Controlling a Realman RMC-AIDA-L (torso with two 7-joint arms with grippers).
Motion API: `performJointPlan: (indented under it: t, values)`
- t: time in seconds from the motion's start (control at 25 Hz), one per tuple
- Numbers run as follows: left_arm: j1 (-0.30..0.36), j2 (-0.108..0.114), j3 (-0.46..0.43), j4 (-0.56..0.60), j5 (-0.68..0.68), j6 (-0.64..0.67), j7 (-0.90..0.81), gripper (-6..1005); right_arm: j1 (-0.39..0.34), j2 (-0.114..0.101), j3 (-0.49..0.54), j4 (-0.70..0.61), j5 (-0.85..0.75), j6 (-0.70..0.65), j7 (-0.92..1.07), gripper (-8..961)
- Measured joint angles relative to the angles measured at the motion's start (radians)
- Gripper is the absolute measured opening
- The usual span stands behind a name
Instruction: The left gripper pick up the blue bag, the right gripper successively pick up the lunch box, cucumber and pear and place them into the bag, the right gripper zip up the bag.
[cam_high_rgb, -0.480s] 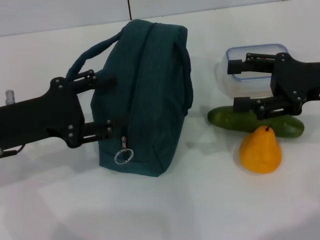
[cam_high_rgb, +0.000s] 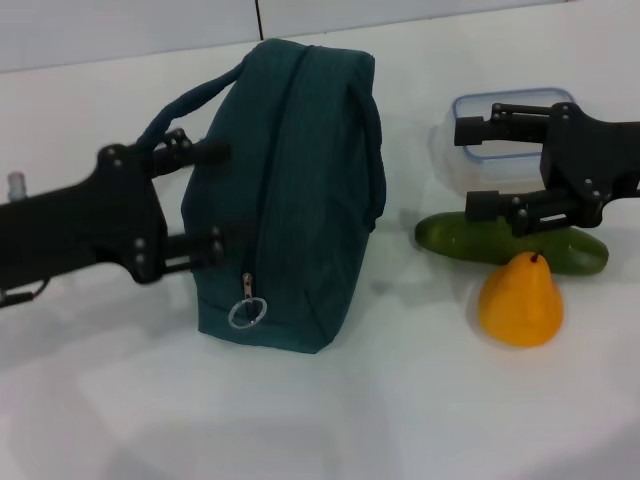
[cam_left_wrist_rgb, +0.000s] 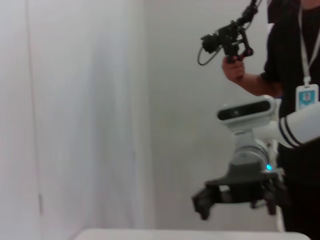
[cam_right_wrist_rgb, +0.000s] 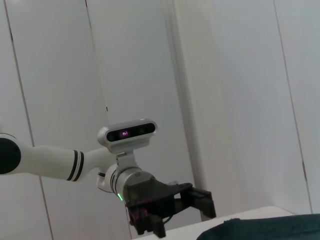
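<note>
Step in hand: you are at the first step, the left gripper (cam_high_rgb: 215, 200) reaching for the blue bag (cam_high_rgb: 290, 190); nothing looks lifted yet, by my reading.

Bag: it stands upright near the middle of the bench (cam_high_rgb: 400, 420), toward the far edge, zipped shut, the ring pull (cam_high_rgb: 247, 312) hanging at its near end.

Left jaws: you have them open wide, spread above the bag's left side. One finger is above the near loop handle (cam_high_rgb: 175, 110), the other above the lower side panel. They do not touch the fabric, and they hold nothing.

Right gripper (cam_high_rgb: 472, 168): it hovers over the bench's right side, jaws open wide and empty, one finger above the lunch box (cam_high_rgb: 475, 105), the other above the cucumber (cam_high_rgb: 445, 236).

Lunch box, cucumber, pear: all sit on the right part of the bench. The lunch box is nearest the far edge, the cucumber lies just in front of it, and the pear (cam_high_rgb: 520, 302) stands against the cucumber's near side.

Next move: you likely need to bring the left jaws around the handle, not the panel, close them, then raise the bag. Keep the right arm waiting until then.
</note>
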Motion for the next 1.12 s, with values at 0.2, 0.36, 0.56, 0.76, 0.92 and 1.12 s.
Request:
performJointPlan:
  t: [0.2, 0.36, 0.56, 0.76, 0.92, 1.12]
  values:
    - [-0.007, -0.020, -0.092, 0.019, 0.001, -0.010, -0.068, 755, 0.001, 0.000, -0.001, 0.000, -0.003, 0.002, 0.000, 872]
    - [-0.017, -0.028, -0.100, 0.118, 0.047, -0.085, -0.234, 755, 0.001, 0.000, 0.000, 0.000, 0.001, 0.001, 0.000, 872]
    - [-0.040, -0.053, -0.092, 0.289, 0.213, -0.188, -0.511, 755, 0.001, 0.000, 0.000, -0.003, 0.002, 0.001, 0.000, 872]
    - [-0.084, -0.054, -0.056, 0.355, 0.312, -0.209, -0.689, 754, -0.003, 0.003, 0.000, -0.009, 0.002, 0.004, 0.000, 872]
    - [-0.124, -0.053, -0.053, 0.358, 0.368, -0.219, -0.773, 754, -0.003, 0.003, 0.000, -0.009, 0.002, 0.004, -0.002, 872]
    - [-0.163, -0.054, -0.049, 0.358, 0.433, -0.286, -0.898, 754, -0.004, 0.004, 0.000, -0.009, 0.001, 0.005, -0.011, 872]
